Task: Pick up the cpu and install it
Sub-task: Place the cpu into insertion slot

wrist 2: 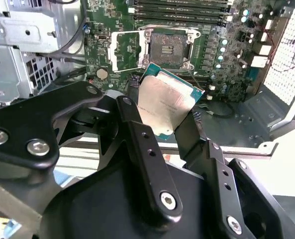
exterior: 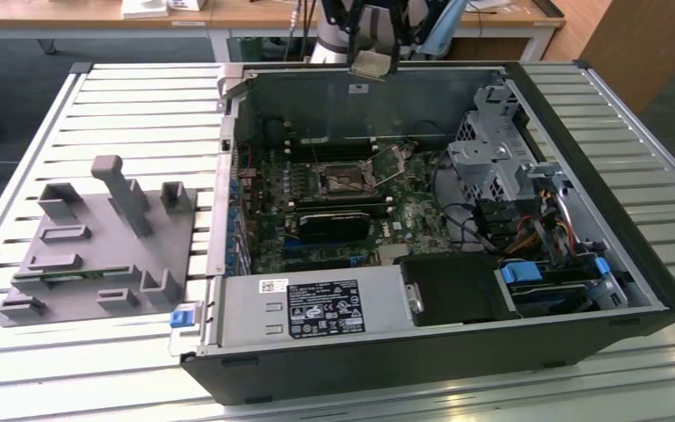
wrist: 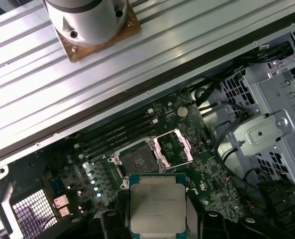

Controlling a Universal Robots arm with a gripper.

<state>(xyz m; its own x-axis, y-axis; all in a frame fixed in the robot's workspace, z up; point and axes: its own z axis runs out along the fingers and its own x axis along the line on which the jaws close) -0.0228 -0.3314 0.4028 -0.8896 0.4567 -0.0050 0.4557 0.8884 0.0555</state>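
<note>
Within the claw (wrist 2: 158,112), the square cpu (wrist: 157,201) shows a dull silver top.

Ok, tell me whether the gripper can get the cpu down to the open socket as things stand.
Probably yes. The gripper holds the cpu above the open case; the socket lies bare, its metal frame flipped aside, and nothing stands between them. Cables sit off to one side.
</note>
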